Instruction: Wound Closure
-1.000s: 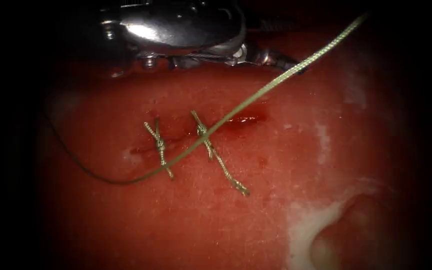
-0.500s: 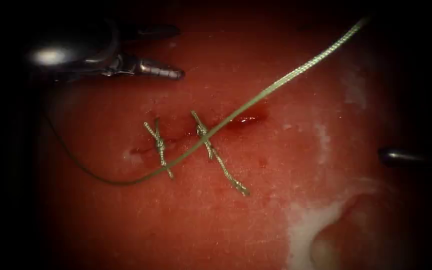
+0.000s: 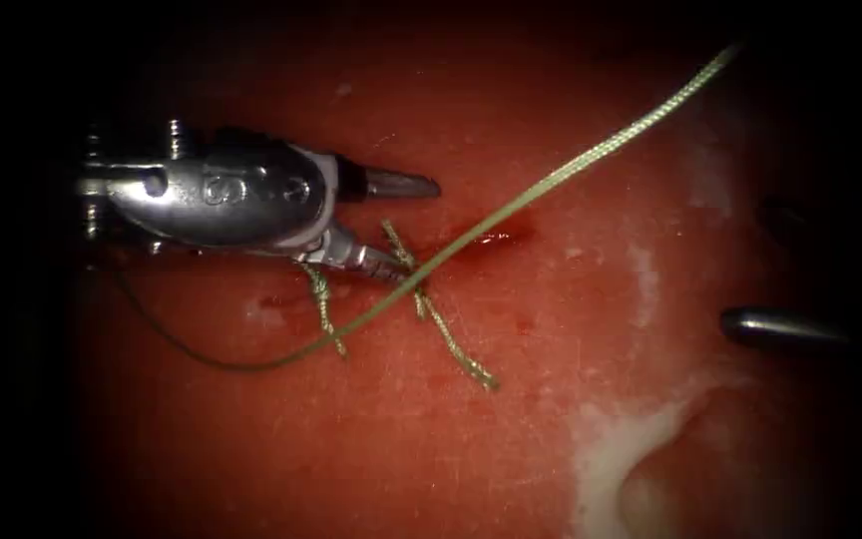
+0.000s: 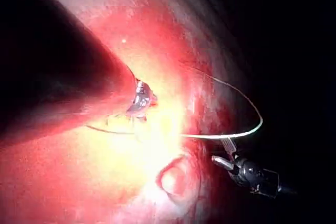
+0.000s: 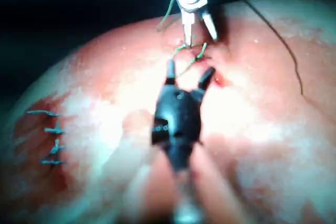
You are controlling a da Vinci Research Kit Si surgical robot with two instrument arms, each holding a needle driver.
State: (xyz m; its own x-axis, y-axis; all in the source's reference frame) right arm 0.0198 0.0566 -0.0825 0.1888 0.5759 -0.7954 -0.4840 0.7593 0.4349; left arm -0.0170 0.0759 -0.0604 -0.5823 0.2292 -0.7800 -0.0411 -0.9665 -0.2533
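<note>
The cut [image 3: 421, 255] is running across the middle of the tissue [image 3: 511, 419] in the endoscope view, with two knotted stitches [image 3: 323, 309] already tied over its left part and a short stretch at its 3 o'clock end, wet with red fluid [image 3: 496, 238], lying unstitched. The green thread [image 3: 591, 160] is crossing the cut from 1 o'clock down toward 8 o'clock, lying in the same line as a second ago. What is changing is the left arm's tool [image 3: 406, 225]: a second ago it was up at 12 o'clock, half a second ago at 10 o'clock, and now it is coming down onto the stitches with its jaws spread, one jaw above the cut and the other touching or just beside the right-hand stitch [image 3: 441, 319]; it is holding nothing. That suggests it is reaching for thread near that stitch, as a judgement only. The right arm's tool [image 3: 780, 327] is edging in from 3 o'clock; in the right wrist view its jaws [image 5: 189, 77] are standing apart and empty. The needle is hard to make out anywhere, and both ends of the thread are running off into the dark edges.
</note>
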